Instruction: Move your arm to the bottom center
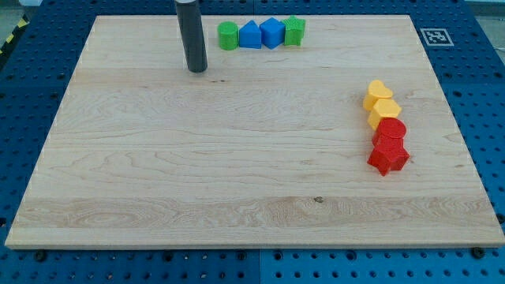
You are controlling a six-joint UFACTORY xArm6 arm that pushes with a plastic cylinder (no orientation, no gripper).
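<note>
My tip [197, 69] rests on the wooden board [197, 173] near the view's top, left of centre. It stands just left of and below a row of blocks along the top edge: a green round block [228, 35], a blue block [249, 35], a second blue block [271, 32] and a green star-like block [294, 31]. My tip touches none of them. At the view's right, two yellow blocks [377, 94] [384, 111] and two red blocks [390, 132] [388, 156] form a column.
The board lies on a blue perforated table [473, 79]. A black and white marker tag [436, 36] sits off the board's top right corner.
</note>
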